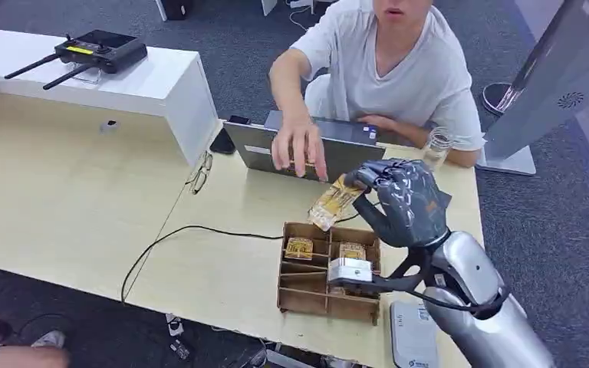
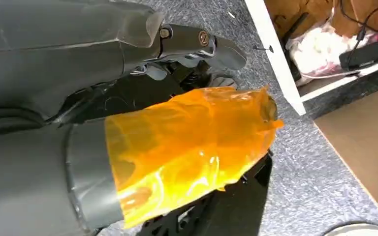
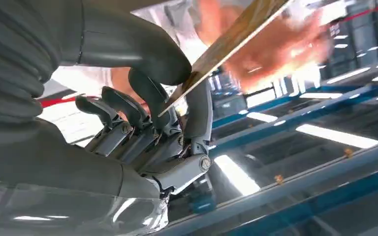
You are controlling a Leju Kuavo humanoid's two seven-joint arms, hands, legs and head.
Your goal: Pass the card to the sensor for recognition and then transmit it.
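Desk (image 1: 69,207) surface runs pale across the head view, with a black cable (image 1: 169,238) trailing toward a partitioned cardboard box (image 1: 307,295) at about five o'clock from the desk's middle. Further cards (image 1: 299,248) stand in the box's far slots. At twelve o'clock from the box, a person's hand (image 1: 297,149) reaches down over an open laptop (image 1: 307,149), fingers spread toward the offered card.

Next along, the card (image 1: 331,203) hangs tilted in the air above the box, its near end pinched by the right robot hand (image 1: 403,203), thumb on one face and a finger on the other; the right wrist view shows that pinch plainly, with the remaining fingers curled beneath. The card's free end points to roughly eight o'clock, well below the person's fingertips and apparently not touching them.

The step in hand looks like the handover. Doing it well probably means holding the card steady and level with the person's fingers, keeping the pinch firm until the person has a clear grip, then loosening slowly so the card does not drop into the box.

The left robot hand (image 2: 177,147) shows in its wrist view above grey carpet, its thumb wrapped in amber tape; whether it is spread or closed cannot be told.
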